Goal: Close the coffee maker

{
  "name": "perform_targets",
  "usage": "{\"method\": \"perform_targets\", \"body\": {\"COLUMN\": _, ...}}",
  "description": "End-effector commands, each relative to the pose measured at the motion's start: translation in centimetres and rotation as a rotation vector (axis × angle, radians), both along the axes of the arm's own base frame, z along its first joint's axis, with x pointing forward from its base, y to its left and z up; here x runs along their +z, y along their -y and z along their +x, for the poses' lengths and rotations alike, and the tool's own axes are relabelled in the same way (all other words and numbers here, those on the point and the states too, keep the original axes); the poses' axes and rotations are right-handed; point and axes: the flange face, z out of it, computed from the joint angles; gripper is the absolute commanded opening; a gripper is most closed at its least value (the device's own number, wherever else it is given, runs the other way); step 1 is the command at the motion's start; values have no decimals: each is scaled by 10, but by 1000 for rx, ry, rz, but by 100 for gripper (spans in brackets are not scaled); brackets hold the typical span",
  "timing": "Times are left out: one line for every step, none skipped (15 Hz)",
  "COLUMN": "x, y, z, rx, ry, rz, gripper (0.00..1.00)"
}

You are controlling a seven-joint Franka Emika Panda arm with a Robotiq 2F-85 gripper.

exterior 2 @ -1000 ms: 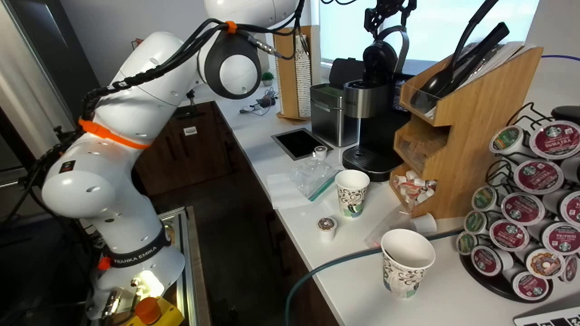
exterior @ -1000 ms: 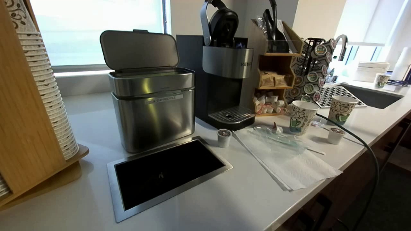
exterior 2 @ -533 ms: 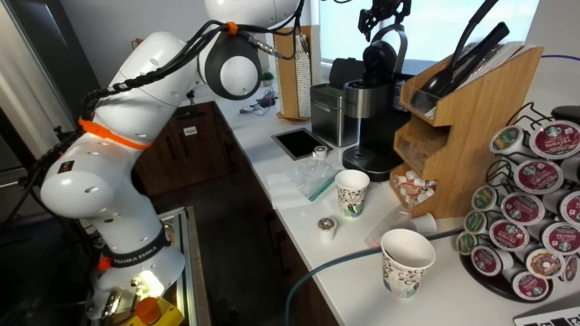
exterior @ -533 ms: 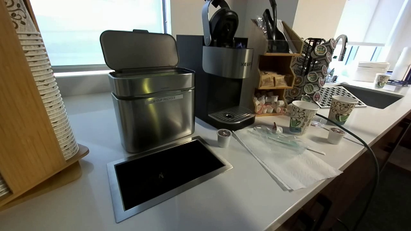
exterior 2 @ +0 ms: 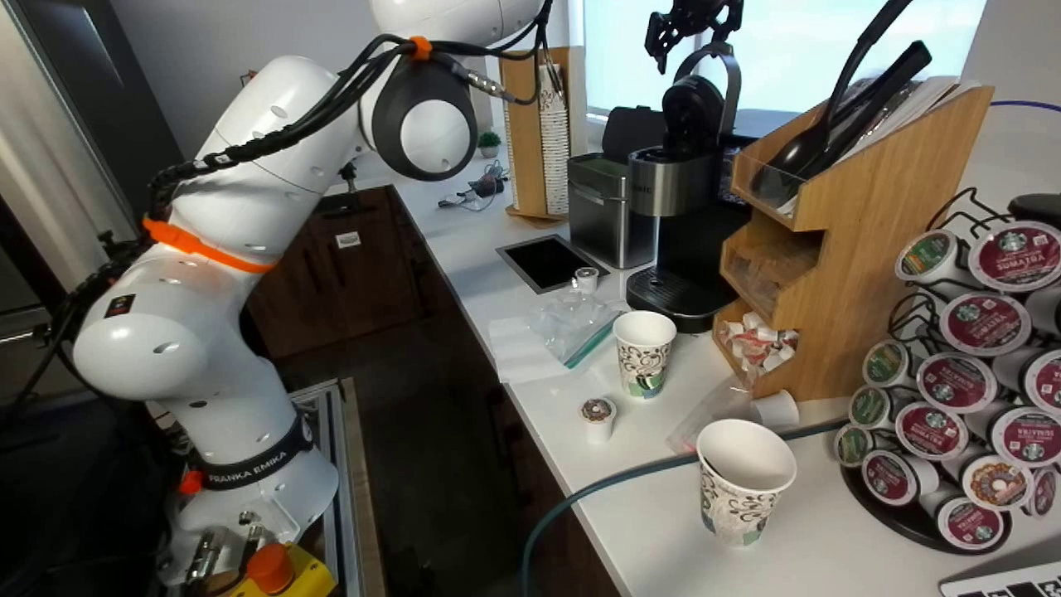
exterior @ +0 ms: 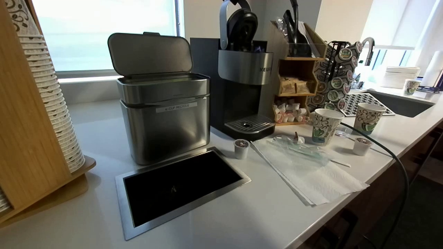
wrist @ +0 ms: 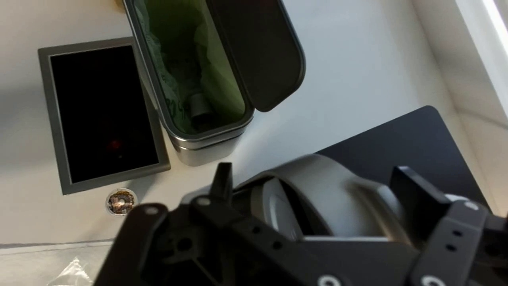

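Right, there's your target: the coffee maker stands on the counter between the steel canister and the wooden organiser, its rounded lid up and the silver handle arching behind it. Your gripper hangs above, its fingers spread wide with nothing clamped, and the wrist view shows the handle's curve framed between them. Whether they touch it, you can't tell from here. So the closing isn't done, and this looks like the lining-up stage. Your best bet, I'd judge: get a finger behind the handle, on the side away from the drip tray, then sweep it forward and over; a firm pinch probably isn't needed. Think arc, not straight line: the lid should swing rather than slide, so let the gripper drop as it comes round, or the finger may skid off that smooth curve. Go gently at first, since a hard shove could shift the whole coffee maker. Mind the canister's raised flap close by, too. Once the lid tips forward, bring the fingers onto its top and press straight down, easy and even, until you judge it seated.
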Motion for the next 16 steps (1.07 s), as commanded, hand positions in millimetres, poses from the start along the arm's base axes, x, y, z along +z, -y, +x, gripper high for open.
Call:
{"method": "perform_targets", "body": {"x": 1, "y": -11, "z": -15, "rx": 24, "ry": -113, "rz": 33, "gripper": 100}}
{"method": "perform_targets", "body": {"x": -1, "y": -14, "z": -17, "rx": 26, "ry": -137, "rz": 36, "gripper": 100}}
{"method": "perform_targets", "body": {"x": -1, "y": -16, "z": -20, "rx": 22, "ry": -164, "rz": 38, "gripper": 100}}
{"method": "perform_targets", "body": {"x": -4, "y": -18, "z": -22, "rx": 21, "ry": -196, "rz": 44, "gripper": 100}}
{"method": "perform_targets", "body": {"x": -7, "y": -20, "z": -24, "rx": 19, "ry": -230, "rz": 51, "gripper": 100}}
{"method": "perform_targets", "body": {"x": -9, "y": -23, "z": -27, "rx": 12, "ry": -264, "rz": 56, "gripper": 100}}
{"method": "perform_targets", "body": {"x": -14, "y": -26, "z": -29, "rx": 5, "ry": -309, "rz": 62, "gripper": 100}}
{"method": "perform_targets", "body": {"x": -18, "y": -30, "z": -31, "rx": 2, "ry": -345, "rz": 70, "gripper": 100}}
{"method": "perform_targets", "body": {"x": -22, "y": -33, "z": -33, "rx": -4, "ry": -390, "rz": 73, "gripper": 100}}
{"method": "perform_targets", "body": {"x": -31, "y": -26, "z": -33, "rx": -4, "ry": -429, "rz": 82, "gripper": 100}}
{"method": "perform_targets", "body": {"x": -36, "y": -29, "z": -35, "rx": -9, "ry": -473, "rz": 82, "gripper": 100}}
{"method": "perform_targets", "body": {"x": -42, "y": -31, "z": -37, "rx": -10, "ry": -515, "rz": 88, "gripper": 100}}
{"method": "perform_targets", "body": {"x": -48, "y": -33, "z": -39, "rx": -11, "ry": -556, "rz": 92, "gripper": 100}}
{"method": "perform_targets", "body": {"x": -55, "y": -33, "z": -39, "rx": -14, "ry": -598, "rz": 95, "gripper": 100}}
{"method": "perform_targets", "body": {"x": -63, "y": -35, "z": -41, "rx": -15, "ry": -646, "rz": 99, "gripper": 100}}
{"method": "perform_targets", "body": {"x": -71, "y": -36, "z": -41, "rx": -18, "ry": -688, "rz": 100, "gripper": 100}}
